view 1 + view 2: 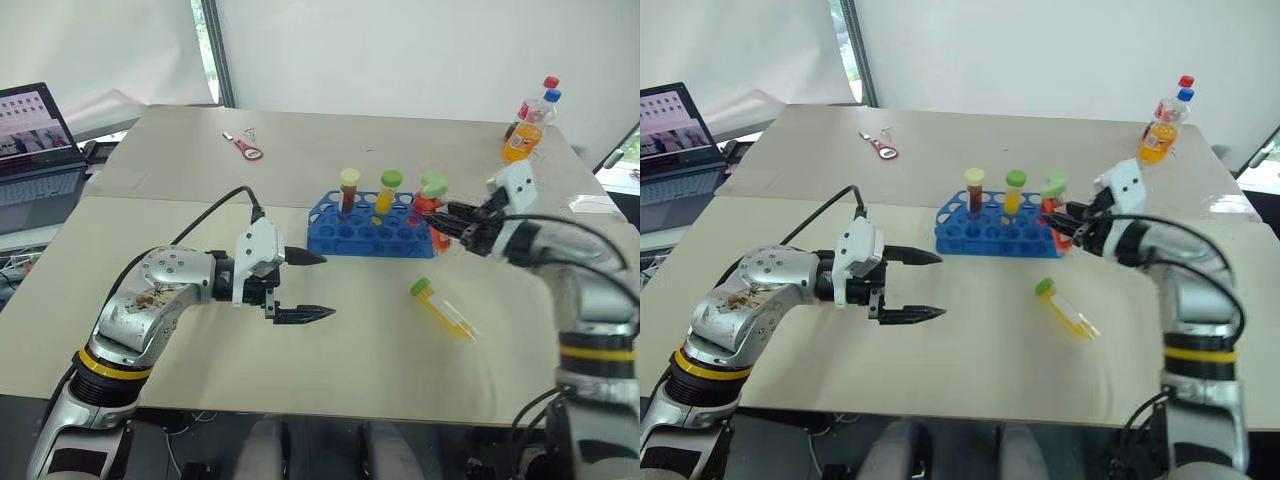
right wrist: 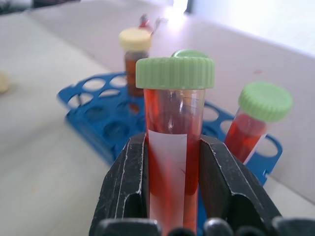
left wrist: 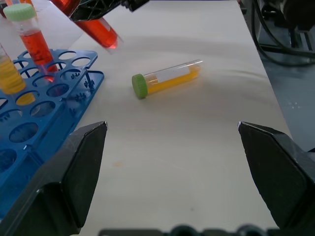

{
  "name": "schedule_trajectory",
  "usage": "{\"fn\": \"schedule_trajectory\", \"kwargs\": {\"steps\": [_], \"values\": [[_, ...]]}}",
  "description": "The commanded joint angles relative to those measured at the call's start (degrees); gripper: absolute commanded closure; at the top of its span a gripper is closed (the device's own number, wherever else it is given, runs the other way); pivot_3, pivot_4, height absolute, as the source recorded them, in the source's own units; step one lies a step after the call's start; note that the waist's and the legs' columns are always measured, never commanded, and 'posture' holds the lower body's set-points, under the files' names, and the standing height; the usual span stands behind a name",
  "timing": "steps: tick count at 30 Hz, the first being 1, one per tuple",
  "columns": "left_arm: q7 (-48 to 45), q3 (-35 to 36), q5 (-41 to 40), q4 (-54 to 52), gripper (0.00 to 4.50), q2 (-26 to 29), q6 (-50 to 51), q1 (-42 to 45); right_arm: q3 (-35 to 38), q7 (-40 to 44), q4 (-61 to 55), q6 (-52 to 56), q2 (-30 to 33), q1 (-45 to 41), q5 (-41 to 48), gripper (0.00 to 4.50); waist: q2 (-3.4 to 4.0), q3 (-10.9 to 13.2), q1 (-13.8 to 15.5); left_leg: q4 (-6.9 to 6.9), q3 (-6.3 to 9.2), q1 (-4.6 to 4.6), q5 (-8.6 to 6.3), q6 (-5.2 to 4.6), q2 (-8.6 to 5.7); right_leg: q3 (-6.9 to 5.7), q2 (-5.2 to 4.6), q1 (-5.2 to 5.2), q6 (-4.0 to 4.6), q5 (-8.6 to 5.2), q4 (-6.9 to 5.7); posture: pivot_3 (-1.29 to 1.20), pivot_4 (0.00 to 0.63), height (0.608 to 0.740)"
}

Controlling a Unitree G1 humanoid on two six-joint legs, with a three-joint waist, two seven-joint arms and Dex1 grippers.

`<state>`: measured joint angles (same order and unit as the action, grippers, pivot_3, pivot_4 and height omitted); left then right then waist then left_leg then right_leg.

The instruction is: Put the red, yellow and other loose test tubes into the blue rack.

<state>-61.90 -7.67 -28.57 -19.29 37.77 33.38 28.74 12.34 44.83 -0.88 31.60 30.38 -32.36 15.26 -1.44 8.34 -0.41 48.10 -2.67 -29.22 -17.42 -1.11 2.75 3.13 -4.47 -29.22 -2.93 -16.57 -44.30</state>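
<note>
Right gripper: fingers clamped on a red-liquid tube, green cap, held just above the blue rack's right end. Left gripper: fingers wide apart, empty. Yellow tube: lying loose on desk. Rack holds three capped tubes.

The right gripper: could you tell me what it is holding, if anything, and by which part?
The right gripper is shut on a red tube, fingers clamping its body below the green cap. The left gripper holds nothing.
</note>
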Motion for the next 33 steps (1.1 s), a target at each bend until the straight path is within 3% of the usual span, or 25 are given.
{"fn": "schedule_trajectory", "kwargs": {"steps": [1,7,33], "values": [[1.43,1.22,-1.36,-0.56,0.00,-1.11,0.93,2.18,2.84,-7.39,-1.20,-9.35,-3.28,-0.73,-0.57,3.52,0.00,0.00,-0.06,0.00,0.00,0.00,0.00,0.01,0.00,0.00,0.00,0.00,0.00,0.00,-0.01,0.00,0.150,0.662],[3.47,0.82,-1.46,-0.24,0.00,-2.70,2.10,3.29,1.49,-14.05,4.91,-18.84,-8.62,-0.03,-2.05,3.52,0.00,0.00,-0.46,0.00,0.03,0.01,0.00,0.00,0.01,-0.01,0.02,-0.01,0.00,0.00,-0.04,0.00,0.150,0.662],[7.62,0.12,-1.26,0.06,0.00,-5.60,3.66,4.58,-3.14,-24.12,17.67,-35.07,-15.29,0.24,-5.87,3.52,0.01,0.00,-0.74,0.10,0.06,0.01,0.00,0.01,0.00,0.00,0.03,-0.15,0.11,-0.12,-0.50,0.00,0.150,0.662]]}}
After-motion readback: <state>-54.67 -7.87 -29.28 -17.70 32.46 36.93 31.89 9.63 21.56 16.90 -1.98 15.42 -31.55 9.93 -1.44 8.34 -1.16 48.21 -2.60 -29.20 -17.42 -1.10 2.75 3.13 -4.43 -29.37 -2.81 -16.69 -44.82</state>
